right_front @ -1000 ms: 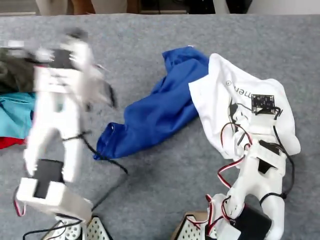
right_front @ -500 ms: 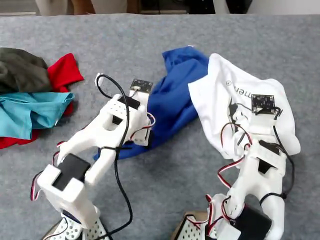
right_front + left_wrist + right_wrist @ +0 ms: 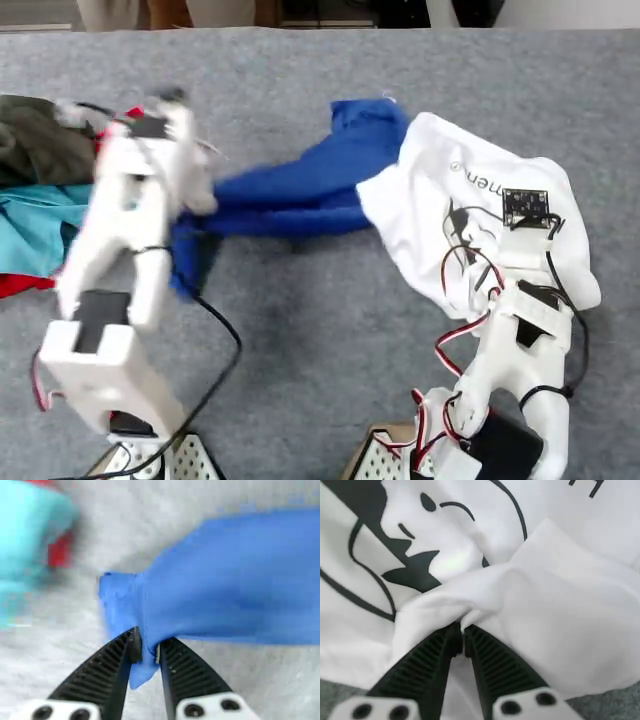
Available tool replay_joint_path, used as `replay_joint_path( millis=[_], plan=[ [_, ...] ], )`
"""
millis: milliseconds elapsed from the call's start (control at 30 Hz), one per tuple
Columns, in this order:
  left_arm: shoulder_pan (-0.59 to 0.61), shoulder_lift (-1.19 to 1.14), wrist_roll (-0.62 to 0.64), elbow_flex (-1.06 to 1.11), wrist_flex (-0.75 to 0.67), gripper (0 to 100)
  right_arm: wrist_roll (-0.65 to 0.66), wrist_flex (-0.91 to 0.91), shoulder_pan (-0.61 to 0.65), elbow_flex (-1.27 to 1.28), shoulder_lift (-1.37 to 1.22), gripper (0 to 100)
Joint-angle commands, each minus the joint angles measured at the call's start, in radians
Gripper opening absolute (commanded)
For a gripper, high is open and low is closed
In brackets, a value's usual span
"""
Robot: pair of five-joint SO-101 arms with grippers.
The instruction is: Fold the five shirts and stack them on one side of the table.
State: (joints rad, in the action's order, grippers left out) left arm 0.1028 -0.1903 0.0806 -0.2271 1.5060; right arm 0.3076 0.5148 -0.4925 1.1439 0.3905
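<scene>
The left tool [image 3: 145, 652] is clamped on a bunched edge of the blue shirt [image 3: 300, 192], its ribbed fingers [image 3: 110, 670] pinching the cloth between them. In the high view this arm stands at the left of the frame. The blue shirt runs as a long band from the arm at centre left across to the upper middle, where its far end meets the white shirt [image 3: 470, 195]. The right tool [image 3: 462, 632] is closed on a raised fold of the white shirt. That shirt lies spread at the right of the frame with a black line drawing on it, and the right arm rises over it from the lower right. At the far left edge, a dark green shirt [image 3: 35, 150], a teal shirt [image 3: 35, 225] and a red shirt [image 3: 15, 285] lie crumpled together on the grey counter [image 3: 330, 340].
</scene>
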Motion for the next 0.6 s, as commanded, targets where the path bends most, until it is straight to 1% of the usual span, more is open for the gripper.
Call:
replay_joint_path(
  millis=[0, 200, 300, 433, 567],
  plan=[
    [0.206, 0.104, 0.011, -0.344, 0.037, 2, 0.005, -0.015, 0.013, 0.004, 0.024, 0.2],
    [0.488, 0.136, 0.011, -0.770, 0.031, 2, 0.005, -0.015, 0.015, 0.004, 0.024, 0.2],
    [0.615, 0.134, 0.012, -0.893, 0.031, 2, 0.005, -0.015, 0.015, 0.004, 0.024, 0.2],
    [0.709, 0.133, 0.012, -0.888, 0.017, 2, 0.005, -0.015, 0.016, 0.004, 0.024, 0.2],
    [0.736, 0.134, 0.012, -0.781, -0.009, 2, 0.006, -0.015, 0.018, 0.004, 0.024, 0.2]
  ],
)
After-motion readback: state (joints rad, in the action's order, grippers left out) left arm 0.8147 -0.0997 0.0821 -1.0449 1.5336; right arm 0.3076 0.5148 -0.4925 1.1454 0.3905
